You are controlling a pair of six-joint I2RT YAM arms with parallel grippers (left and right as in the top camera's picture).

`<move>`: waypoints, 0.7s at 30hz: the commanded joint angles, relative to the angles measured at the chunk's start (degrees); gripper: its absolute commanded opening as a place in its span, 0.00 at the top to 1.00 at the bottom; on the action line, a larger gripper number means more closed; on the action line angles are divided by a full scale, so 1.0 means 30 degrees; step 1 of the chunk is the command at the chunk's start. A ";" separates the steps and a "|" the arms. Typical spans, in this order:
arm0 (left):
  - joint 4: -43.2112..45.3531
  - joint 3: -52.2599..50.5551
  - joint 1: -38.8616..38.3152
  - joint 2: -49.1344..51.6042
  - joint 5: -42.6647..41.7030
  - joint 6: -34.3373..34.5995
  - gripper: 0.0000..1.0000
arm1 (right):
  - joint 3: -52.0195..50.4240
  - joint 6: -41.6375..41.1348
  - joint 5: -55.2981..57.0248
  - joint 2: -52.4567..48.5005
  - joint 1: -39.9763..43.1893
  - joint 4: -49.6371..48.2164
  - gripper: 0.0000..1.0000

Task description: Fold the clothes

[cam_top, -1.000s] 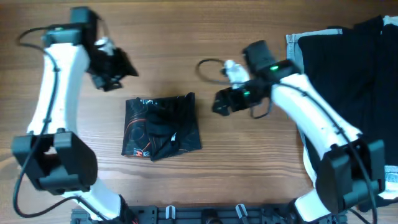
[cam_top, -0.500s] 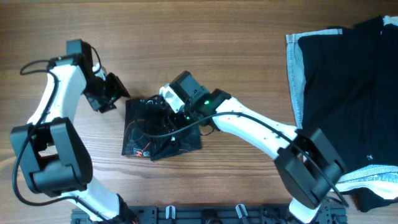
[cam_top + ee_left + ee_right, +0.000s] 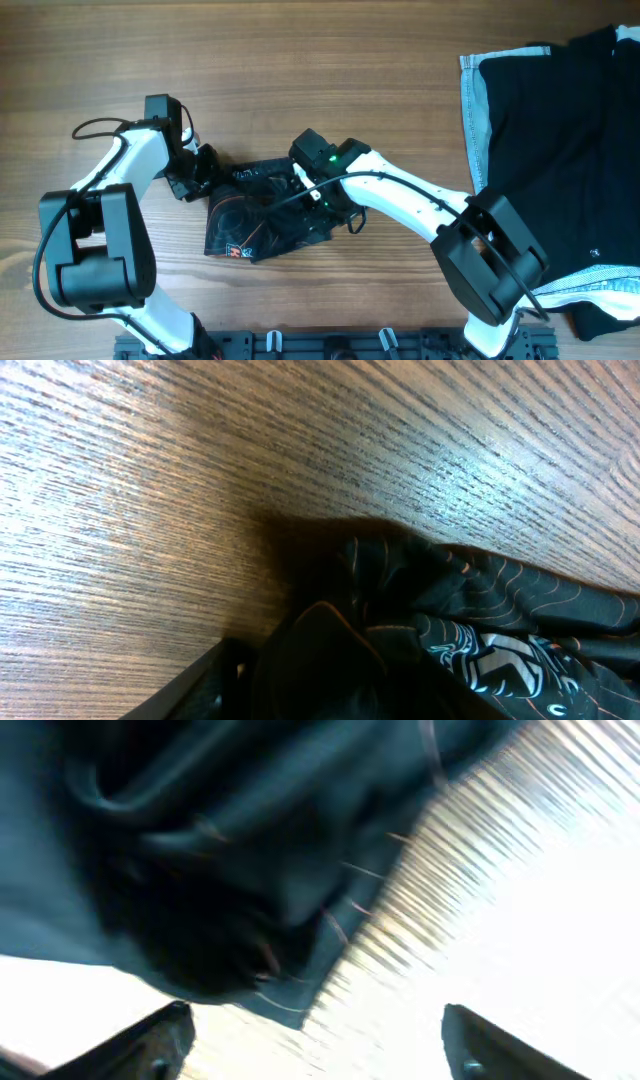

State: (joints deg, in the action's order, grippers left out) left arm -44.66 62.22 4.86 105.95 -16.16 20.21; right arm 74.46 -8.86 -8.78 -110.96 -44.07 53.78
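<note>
Right hand (image 3: 322, 200), fingers spread, sits at 3 o'clock on the jersey (image 3: 262, 215) bundled centrally on the surface (image 3: 330, 60); left hand (image 3: 197, 172), state I cannot tell, touches its 10 o'clock corner. Uneven tugs could drag the loose folds open.

Blurred black jersey (image 3: 200, 850) lies on wood table (image 3: 530, 890) ahead of 2 parted fingertips (image 3: 160, 1038) of the tool (image 3: 318, 1042).

Small red and white logos (image 3: 232, 250) on the jersey (image 3: 262, 215), none legible.
</note>
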 commanded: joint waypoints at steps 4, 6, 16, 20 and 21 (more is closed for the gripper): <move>0.0087 -0.0168 0.0692 -0.0015 0.0415 -0.0226 0.47 | 0.0459 -0.2463 0.2055 0.1596 0.0576 0.0605 0.14; 0.0095 -0.0168 0.0780 -0.0015 0.0408 -0.0138 0.47 | 0.0969 -0.0481 0.0182 0.3060 0.0648 -0.0561 0.13; 0.0044 -0.0168 0.0780 -0.0015 0.0357 -0.0102 0.44 | 0.0641 0.0525 -0.4248 0.1690 0.0219 -0.3475 0.35; 0.0036 -0.0168 0.0780 -0.0015 0.0357 -0.0102 0.43 | 0.0641 0.0532 -0.4248 0.0117 0.0022 -0.3723 0.61; 0.0036 -0.0168 0.0780 -0.0015 0.0357 -0.0102 0.43 | 0.0641 0.0539 -0.4233 -0.0095 0.0022 -0.3643 0.87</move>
State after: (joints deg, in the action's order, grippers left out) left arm -44.53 62.22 6.87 105.95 -16.16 20.23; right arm 76.95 -7.88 -19.55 -108.16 -43.70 42.96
